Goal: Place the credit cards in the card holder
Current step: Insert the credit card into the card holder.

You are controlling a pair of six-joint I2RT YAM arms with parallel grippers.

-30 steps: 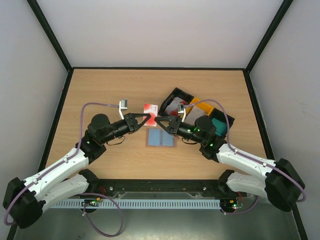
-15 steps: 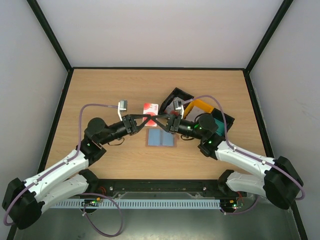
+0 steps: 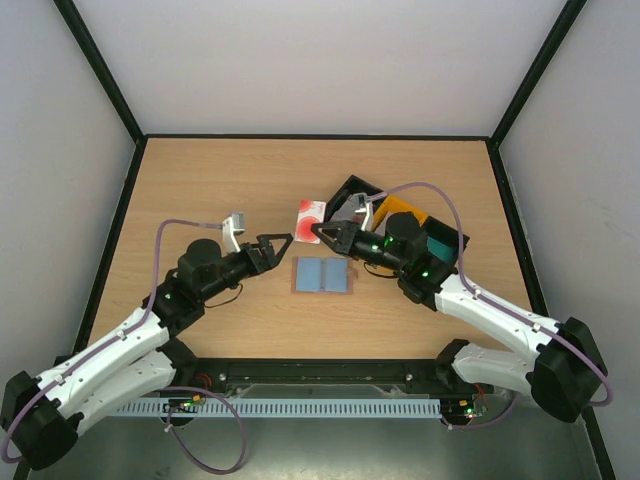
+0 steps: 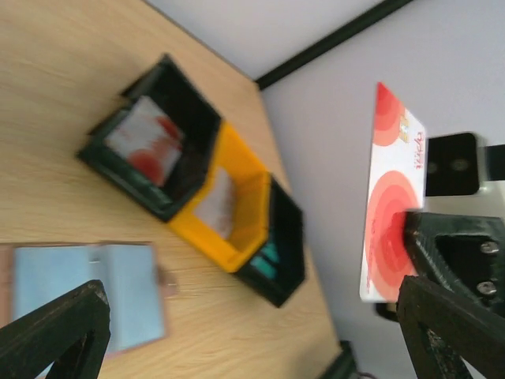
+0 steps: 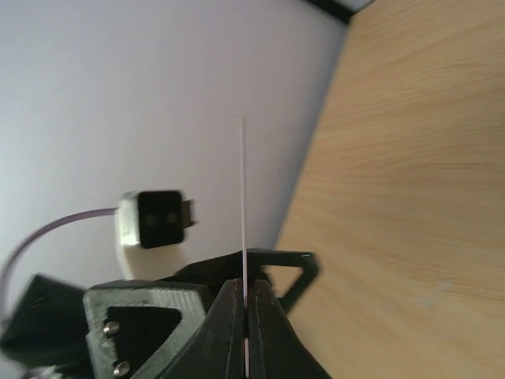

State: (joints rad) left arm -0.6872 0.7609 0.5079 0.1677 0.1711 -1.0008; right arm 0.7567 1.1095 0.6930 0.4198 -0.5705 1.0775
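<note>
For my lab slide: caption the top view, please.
Right hand pinches a red-and-white card near the open card holder; left hand open.

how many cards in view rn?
4: red-and-white card in right pincer; one each showing in left black tray, yellow tray, right black tray. Stacks may hide more.

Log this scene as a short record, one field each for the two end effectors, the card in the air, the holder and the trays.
left end effector: open, empty, apart from the card
right end effector: shut on one end of the card
card: red-and-white, held off the table
holder: lying open on the table, blue inside facing up
trays: black, yellow, black in a row, cards inside
</note>
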